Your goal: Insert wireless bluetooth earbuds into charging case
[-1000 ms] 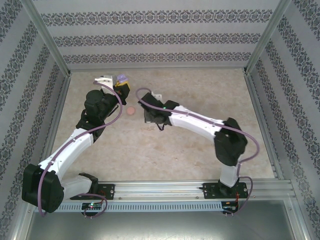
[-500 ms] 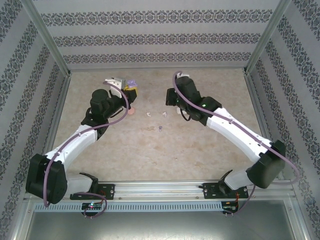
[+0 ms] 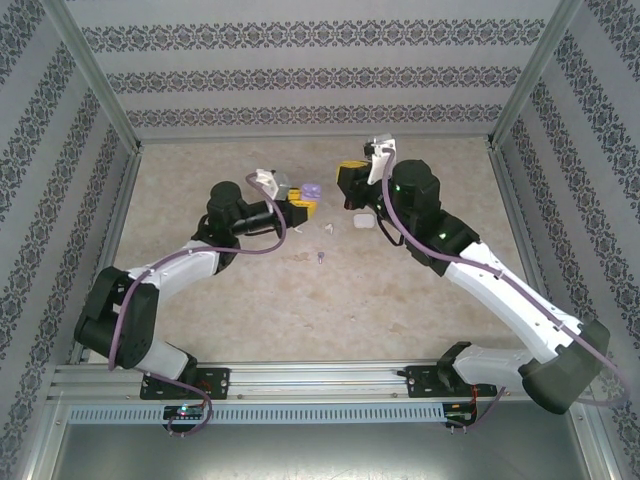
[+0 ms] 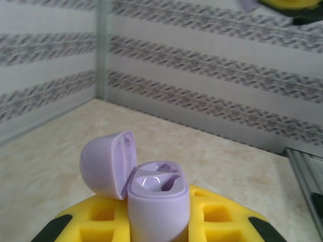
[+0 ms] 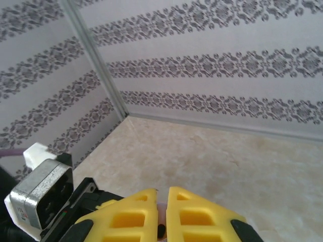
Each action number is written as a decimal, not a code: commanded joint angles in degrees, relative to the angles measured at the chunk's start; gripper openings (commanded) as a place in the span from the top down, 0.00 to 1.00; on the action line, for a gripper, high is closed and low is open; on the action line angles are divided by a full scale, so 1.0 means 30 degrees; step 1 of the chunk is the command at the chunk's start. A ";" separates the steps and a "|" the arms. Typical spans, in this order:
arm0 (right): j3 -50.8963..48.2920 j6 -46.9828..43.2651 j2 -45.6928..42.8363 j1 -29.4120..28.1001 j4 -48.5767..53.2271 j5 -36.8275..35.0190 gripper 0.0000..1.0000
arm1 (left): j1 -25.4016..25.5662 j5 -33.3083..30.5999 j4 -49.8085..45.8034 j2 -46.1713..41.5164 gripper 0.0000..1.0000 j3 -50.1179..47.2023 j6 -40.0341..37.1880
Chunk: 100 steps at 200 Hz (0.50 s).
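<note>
The open purple case (image 4: 151, 196) is held clamped in the left gripper (image 3: 302, 207); the right gripper (image 5: 162, 222) is closed (whether on anything cannot be told). Earbuds (image 3: 320, 258) are seen loose on the table (image 3: 400, 300); one must be picked and seated stem-down

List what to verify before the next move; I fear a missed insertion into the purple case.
1. Purple case clamped in left hand: ok.
2. Lid open: ok.
3. Wells empty: ok, apparently.
4. Right hand carrying an earbud: cannot tell; its fingers are nearly closed.
5. Right hand over the case: not ok; it is off to one side.
6. All earbuds cased: not ok; a purple earbud lies loose.
</note>
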State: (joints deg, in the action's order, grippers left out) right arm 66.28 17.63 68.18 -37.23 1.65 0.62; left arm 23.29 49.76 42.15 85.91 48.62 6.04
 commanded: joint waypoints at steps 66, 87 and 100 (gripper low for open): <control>-0.2790 -0.1173 -0.2651 0.0328 -0.5006 0.3378 0.91 | 0.2121 0.1717 0.2451 0.1934 1.00 0.3726 -0.0816; -0.3038 -0.0616 -0.3004 0.0600 -0.5384 0.3923 0.92 | 0.2169 0.1386 0.3343 0.2095 1.00 0.3833 -0.0169; -0.3132 -0.0515 -0.3122 0.0652 -0.5505 0.4062 0.92 | 0.2181 0.1308 0.3688 0.2144 1.00 0.3919 0.0138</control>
State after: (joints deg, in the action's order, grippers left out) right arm 57.95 15.03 60.20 -36.03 -10.96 10.02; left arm 29.21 53.52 46.65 92.03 58.30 4.27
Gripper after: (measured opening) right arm 0.082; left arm 0.190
